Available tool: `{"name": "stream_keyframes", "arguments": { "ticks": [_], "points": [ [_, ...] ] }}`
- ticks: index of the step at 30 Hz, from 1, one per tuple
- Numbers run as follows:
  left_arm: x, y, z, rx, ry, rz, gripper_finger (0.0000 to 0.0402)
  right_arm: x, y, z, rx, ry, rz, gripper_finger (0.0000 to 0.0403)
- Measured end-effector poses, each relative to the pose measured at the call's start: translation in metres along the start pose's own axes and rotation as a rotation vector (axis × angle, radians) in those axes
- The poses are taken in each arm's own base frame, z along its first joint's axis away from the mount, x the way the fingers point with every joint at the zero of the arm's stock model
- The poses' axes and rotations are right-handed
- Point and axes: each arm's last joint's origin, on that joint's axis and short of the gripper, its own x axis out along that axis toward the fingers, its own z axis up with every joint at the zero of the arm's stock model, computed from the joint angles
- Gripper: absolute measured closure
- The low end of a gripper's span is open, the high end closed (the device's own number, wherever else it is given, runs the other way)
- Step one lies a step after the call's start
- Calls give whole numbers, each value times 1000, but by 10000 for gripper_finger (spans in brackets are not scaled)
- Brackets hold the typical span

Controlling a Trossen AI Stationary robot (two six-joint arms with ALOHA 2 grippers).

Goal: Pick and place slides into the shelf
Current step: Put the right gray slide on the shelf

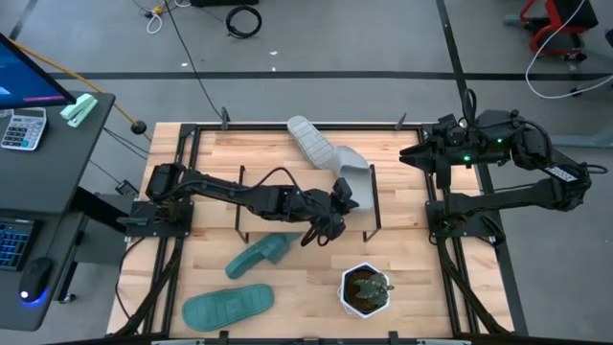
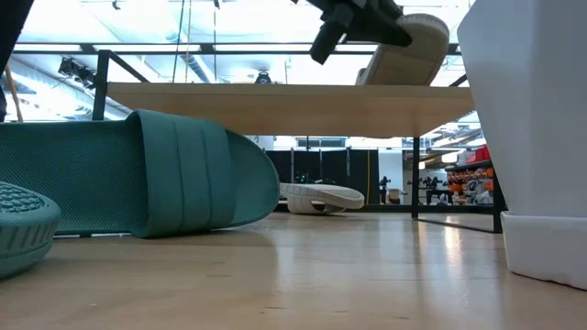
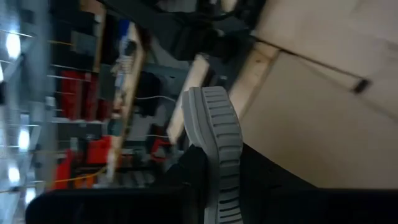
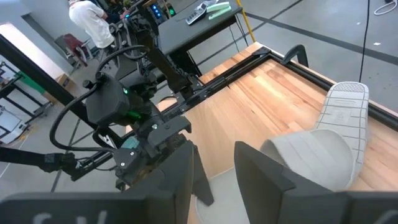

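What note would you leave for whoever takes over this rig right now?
Left gripper: shut on a grey slide at the shelf top.
Right gripper: open, waiting at the table's right.
Other grey slide: on the table's back edge.
Teal slide: by the shelf's front; second teal slide near the table's front edge.
Done: no slide released on the shelf.
Left: all four.

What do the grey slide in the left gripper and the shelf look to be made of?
Grey slide: looks like soft moulded rubber or foam, matte, with a ribbed sole edge; held edge-on by the left gripper. Shelf: light wooden board, smooth with a pale grain, on thin black legs that look like metal wire. The right gripper waits at the table's right edge.
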Motion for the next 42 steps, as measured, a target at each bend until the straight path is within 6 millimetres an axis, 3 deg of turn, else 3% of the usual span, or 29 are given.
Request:
{"name": "stream_keyframes", "arguments": {
  "ticks": [9, 20, 42],
  "points": [
    [0, -7, -4, -92, 38, -74, 342, 0, 0, 0, 0, 0, 0, 279],
    [0, -10, -6, -154, 59, -99, 249, 0, 0, 0, 0, 0, 0, 279],
    [-5, -18, -4, -290, 68, -209, 167, 11, 0, 0, 2, 29, -16, 279]
  ]
}}
